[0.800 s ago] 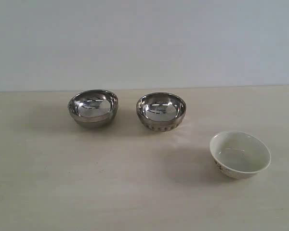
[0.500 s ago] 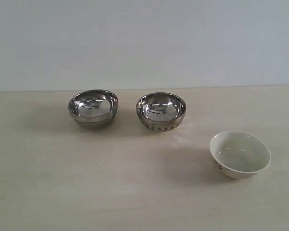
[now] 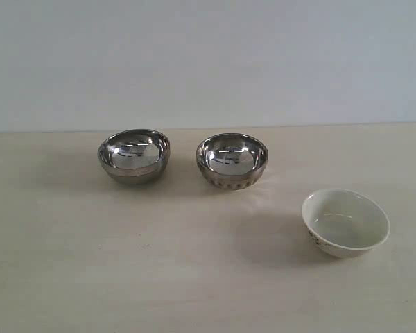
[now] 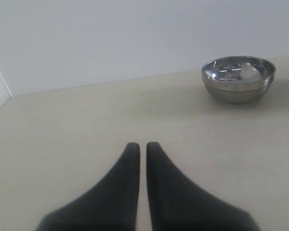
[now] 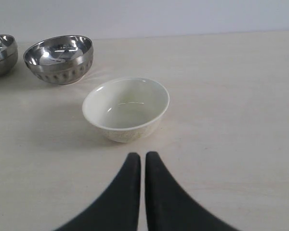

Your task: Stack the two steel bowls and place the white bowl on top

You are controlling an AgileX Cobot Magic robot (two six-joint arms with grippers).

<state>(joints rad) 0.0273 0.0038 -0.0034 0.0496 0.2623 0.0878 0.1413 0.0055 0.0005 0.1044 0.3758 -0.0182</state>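
You work on a pale, matte beige tabletop (image 3: 159,277) with a faint grain. A plain grey-white wall (image 3: 208,62) closes it at the far edge.

Toward the far left stands the smooth-sided, mirror-polished round steel bowl (image 3: 134,156), upright. To its right, near but not touching, stands the second polished steel bowl with a ribbed band near its base (image 3: 232,161), also upright. Both reflect light streaks in their hollows.

The cream-white ceramic bowl with flaring sides (image 3: 345,223) sits nearer and farther right, well apart from the steel pair. It is upright, glossy inside, with a faint brownish pattern on its outer wall. All three bowls are unstacked.

The left gripper (image 4: 140,147) has its dark, tapered fingers (image 4: 125,183) drawn to a thin slit over bare table, well apart from the smooth bowl. The right gripper (image 5: 139,156) is equally narrow, its tips high above the table and well short of the white bowl.
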